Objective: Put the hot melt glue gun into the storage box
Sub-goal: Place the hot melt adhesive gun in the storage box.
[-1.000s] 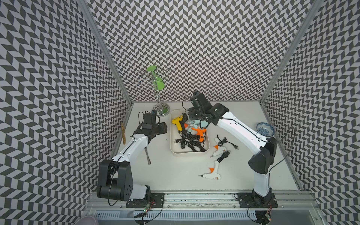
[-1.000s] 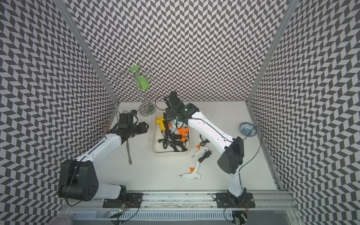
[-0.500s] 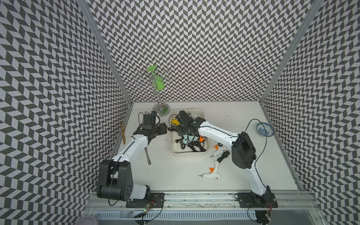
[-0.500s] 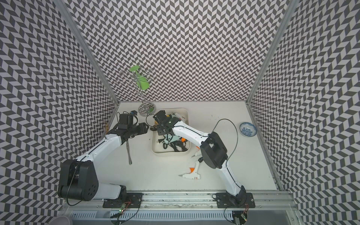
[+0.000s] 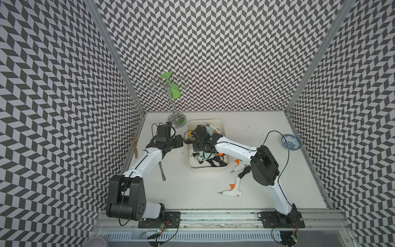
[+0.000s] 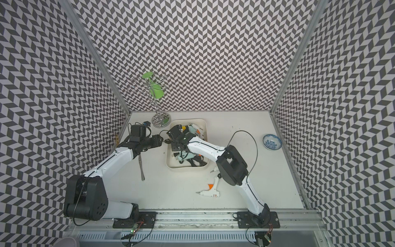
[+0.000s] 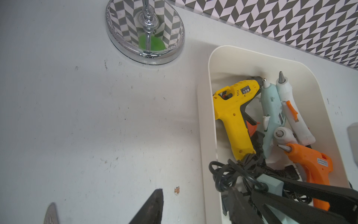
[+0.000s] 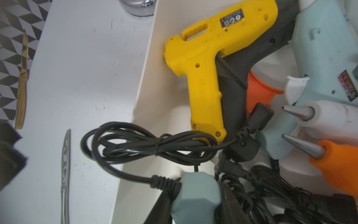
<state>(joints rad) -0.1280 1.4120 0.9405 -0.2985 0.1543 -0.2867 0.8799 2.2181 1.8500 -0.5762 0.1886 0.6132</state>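
Right wrist: right gripper (image 8: 196, 202) pinches teal glue gun (image 8: 195, 186) handle over storage box (image 8: 143, 100). Left gripper (image 7: 105, 197) spread, empty.

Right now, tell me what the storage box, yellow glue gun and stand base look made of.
Storage box: cream plastic, satin, by its sheen and moulded rounded corners. Yellow glue gun: matte moulded plastic, with screw holes. Stand base: likely chromed metal; it mirrors the wall pattern.

Left arm (image 5: 147, 160) and right arm (image 5: 233, 147): white shells with thin black seam lines, bulky black joint housings, black left claw (image 5: 180, 141) and right claw (image 8: 195, 203), looping black cable (image 6: 241, 131), black bolted base plates (image 5: 159, 221)
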